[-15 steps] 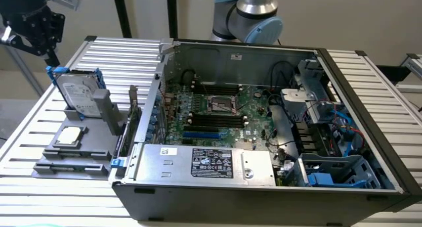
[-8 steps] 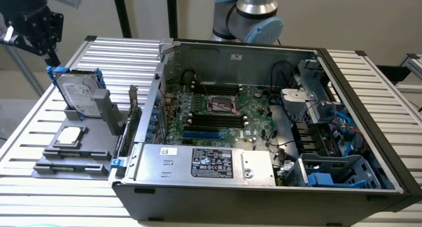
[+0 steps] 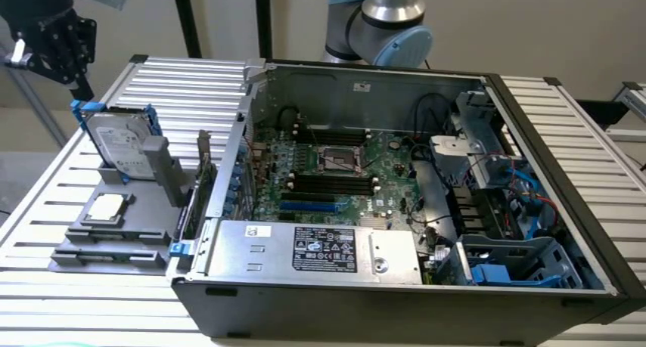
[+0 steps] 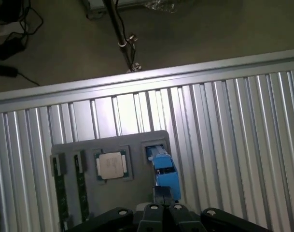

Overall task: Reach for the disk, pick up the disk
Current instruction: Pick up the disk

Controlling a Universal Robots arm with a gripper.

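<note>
Overhead, the gripper (image 3: 79, 82) hangs with its black fingers drawn together and nothing between them, its tip just above the disk (image 3: 119, 147) and near the top of one of the blue rails (image 3: 79, 114).

The disk carries a white printed label, but its writing is too small to read. It stands on edge in a slot of the grey holder (image 4: 113, 198), its long axis seemingly upright and its labelled face turned toward the exterior camera.

In the same holder, just beside the disk, a square silver processor chip (image 3: 107, 206) lies flat in its recess. Beyond it, two green memory sticks (image 4: 60, 193) sit in narrow slots.

The holder rests on a slatted aluminium table (image 3: 181, 82), near the edge at the exterior view's left. An open black computer case (image 3: 404, 317) fills the middle of the table and reaches toward the edge at the exterior view's right. It shows a green motherboard (image 3: 333, 173) and a power supply with a black label (image 3: 323, 249) whose print I cannot make out.

The arm (image 3: 389, 22) rises behind the case against a pale wall (image 3: 545, 22). Past the table edge lies a brownish floor (image 4: 209, 34) with black cables (image 4: 11, 29).
</note>
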